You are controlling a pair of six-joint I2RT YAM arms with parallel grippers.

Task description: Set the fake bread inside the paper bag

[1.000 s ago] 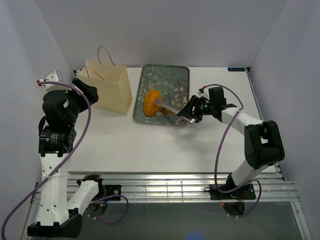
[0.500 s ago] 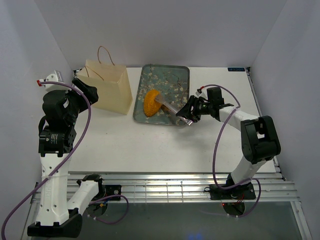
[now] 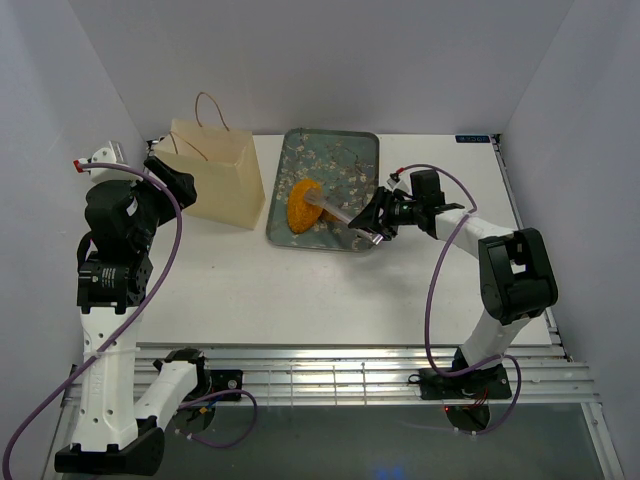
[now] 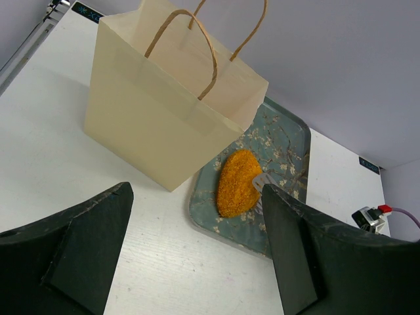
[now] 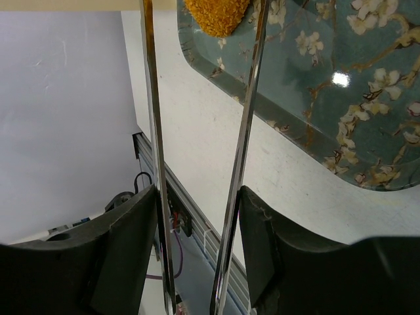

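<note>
- right tool (image 3: 386, 217) pinches tongs (image 3: 338, 212); orange loaf (image 3: 302, 204) at their tips, toward the left arm — long axis crosswise to them
- left tool (image 4: 197, 193) spread, by paper bag (image 3: 215, 172)

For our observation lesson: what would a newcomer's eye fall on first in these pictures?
The bright orange loaf on the floral tray, mid-table, draws the eye first. The right gripper holds metal tongs that reach to it, and a cream paper bag stands upright left of the tray.
</note>
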